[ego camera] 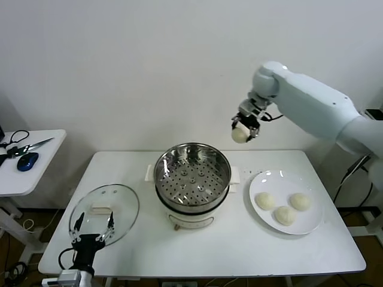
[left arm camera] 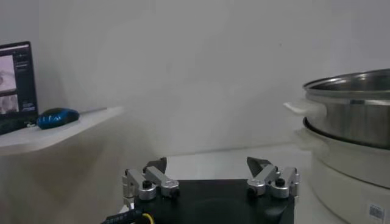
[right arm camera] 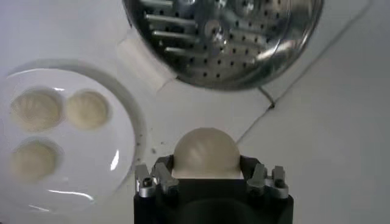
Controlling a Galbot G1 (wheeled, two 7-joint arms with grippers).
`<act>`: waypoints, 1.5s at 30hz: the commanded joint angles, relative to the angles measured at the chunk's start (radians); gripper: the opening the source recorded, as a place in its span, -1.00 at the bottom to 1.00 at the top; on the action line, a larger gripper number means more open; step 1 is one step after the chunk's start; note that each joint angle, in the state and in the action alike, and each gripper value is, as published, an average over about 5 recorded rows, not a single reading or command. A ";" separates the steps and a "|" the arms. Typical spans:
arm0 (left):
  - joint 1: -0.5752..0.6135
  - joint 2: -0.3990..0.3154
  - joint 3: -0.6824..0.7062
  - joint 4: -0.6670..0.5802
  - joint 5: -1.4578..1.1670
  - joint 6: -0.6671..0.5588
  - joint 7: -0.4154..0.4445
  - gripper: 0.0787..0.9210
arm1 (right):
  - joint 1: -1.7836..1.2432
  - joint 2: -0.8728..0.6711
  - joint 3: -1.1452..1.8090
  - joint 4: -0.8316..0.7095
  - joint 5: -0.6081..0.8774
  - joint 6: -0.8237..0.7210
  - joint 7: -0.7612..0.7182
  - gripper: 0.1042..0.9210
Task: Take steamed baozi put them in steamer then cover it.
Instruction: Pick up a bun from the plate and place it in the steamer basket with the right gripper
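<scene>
The right gripper [ego camera: 246, 128] is up high, clamped on one steamed baozi [ego camera: 240, 135] — airborne, out past the steamer's [ego camera: 192, 173] two o'clock side and clear of its rim. Three more buns [ego camera: 283, 207] wait on the white plate [ego camera: 305, 226] at the steamer's three o'clock. The perforated tray [ego camera: 192, 177] is bare, so this looks like the first delivery.

To do it well: carry the bun in over the tray, come down low before letting go, and set it toward one side — four have to fit. From the right wrist view the fingers seem to sit wide around the dough, though how hard they press is hard to judge, so a gentle release matters.

The left gripper [ego camera: 93, 231] waits at the table's [ego camera: 239, 251] seven o'clock corner, fingers spread and holding nothing, poised over the cover [ego camera: 105, 211], which lies flat on the table.
</scene>
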State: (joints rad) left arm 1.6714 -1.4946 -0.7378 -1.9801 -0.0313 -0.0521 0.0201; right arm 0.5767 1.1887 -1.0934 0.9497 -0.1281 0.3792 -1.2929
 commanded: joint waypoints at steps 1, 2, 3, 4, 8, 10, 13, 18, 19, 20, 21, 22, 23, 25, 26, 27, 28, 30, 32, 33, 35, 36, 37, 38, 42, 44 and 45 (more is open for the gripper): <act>0.000 0.013 -0.002 -0.002 0.001 0.005 -0.001 0.77 | 0.013 0.159 -0.043 0.073 -0.123 0.137 -0.002 0.47; 0.000 0.015 -0.003 -0.001 0.000 0.006 -0.001 0.77 | -0.005 0.173 -0.034 0.066 -0.147 0.147 0.003 0.47; -0.001 0.016 -0.004 -0.001 -0.001 0.007 -0.001 0.77 | -0.024 0.186 -0.025 0.061 -0.174 0.159 0.011 0.47; -0.002 0.017 -0.006 0.000 -0.001 0.008 -0.001 0.77 | -0.044 0.198 -0.015 0.058 -0.199 0.170 0.019 0.47; -0.001 0.017 -0.007 0.003 -0.002 0.008 -0.001 0.77 | -0.121 0.230 0.018 0.056 -0.312 0.208 0.042 0.47; 0.000 0.016 -0.009 0.004 -0.002 0.008 -0.001 0.77 | -0.151 0.237 0.025 0.055 -0.351 0.217 0.051 0.47; 0.002 0.017 -0.011 0.007 -0.003 0.006 -0.001 0.77 | -0.191 0.243 0.044 0.052 -0.418 0.233 0.066 0.47; 0.004 0.017 -0.014 0.013 -0.006 0.003 -0.002 0.77 | -0.253 0.245 0.072 0.033 -0.506 0.249 0.085 0.47; 0.004 0.017 -0.014 0.014 -0.006 0.002 -0.002 0.77 | -0.262 0.245 0.074 0.031 -0.515 0.249 0.087 0.47; 0.004 0.017 -0.014 0.015 -0.006 0.002 -0.002 0.77 | -0.270 0.244 0.076 0.029 -0.524 0.250 0.089 0.47; 0.004 0.017 -0.014 0.016 -0.006 0.001 -0.002 0.77 | -0.278 0.244 0.078 0.026 -0.531 0.251 0.091 0.47; 0.004 0.017 -0.014 0.017 -0.006 0.001 -0.002 0.77 | -0.285 0.244 0.081 0.022 -0.537 0.252 0.093 0.47; 0.004 0.016 -0.014 0.018 -0.006 0.001 -0.001 0.77 | -0.291 0.245 0.084 0.016 -0.540 0.253 0.095 0.47; 0.006 0.016 -0.012 0.019 -0.006 0.002 -0.001 0.77 | -0.302 0.250 0.090 -0.002 -0.541 0.253 0.097 0.48; 0.006 0.016 -0.012 0.019 -0.006 0.002 0.000 0.77 | -0.305 0.254 0.094 -0.012 -0.540 0.253 0.098 0.48; 0.007 0.015 -0.012 0.020 -0.005 0.002 0.000 0.77 | -0.309 0.257 0.097 -0.021 -0.542 0.253 0.100 0.48; 0.007 0.015 -0.011 0.020 -0.005 0.001 0.001 0.77 | -0.311 0.261 0.101 -0.029 -0.544 0.254 0.102 0.49; 0.008 0.014 -0.011 0.022 -0.004 0.001 0.001 0.77 | -0.313 0.266 0.107 -0.042 -0.547 0.255 0.106 0.49; 0.009 0.013 -0.011 0.023 -0.003 0.000 0.000 0.77 | -0.313 0.269 0.109 -0.049 -0.549 0.257 0.111 0.49; 0.009 0.013 -0.011 0.023 -0.003 0.000 0.000 0.77 | -0.313 0.269 0.109 -0.049 -0.549 0.256 0.113 0.49; 0.009 0.013 -0.011 0.023 -0.002 0.000 0.000 0.77 | -0.312 0.267 0.109 -0.048 -0.545 0.252 0.116 0.52; 0.009 0.013 -0.012 0.023 -0.002 0.000 0.000 0.77 | -0.310 0.264 0.109 -0.044 -0.542 0.250 0.116 0.55; 0.009 0.013 -0.012 0.022 -0.002 0.000 0.000 0.77 | -0.308 0.260 0.109 -0.039 -0.538 0.248 0.115 0.59; 0.009 0.013 -0.012 0.021 -0.002 0.000 -0.001 0.77 | -0.302 0.255 0.110 -0.031 -0.528 0.246 0.111 0.64; 0.011 0.013 -0.013 0.016 -0.002 -0.001 -0.001 0.77 | -0.256 0.222 0.115 0.010 -0.466 0.243 0.090 0.75; 0.013 0.013 -0.013 0.013 -0.001 -0.001 0.000 0.77 | -0.223 0.200 0.114 0.031 -0.424 0.243 0.079 0.76; 0.013 0.013 -0.013 0.012 0.000 -0.002 0.000 0.77 | -0.203 0.185 0.112 0.045 -0.397 0.242 0.073 0.76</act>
State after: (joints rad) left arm 1.6826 -1.4810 -0.7511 -1.9633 -0.0341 -0.0526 0.0192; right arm 0.3167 1.4160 -0.9868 0.9520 -0.6035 0.6200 -1.2014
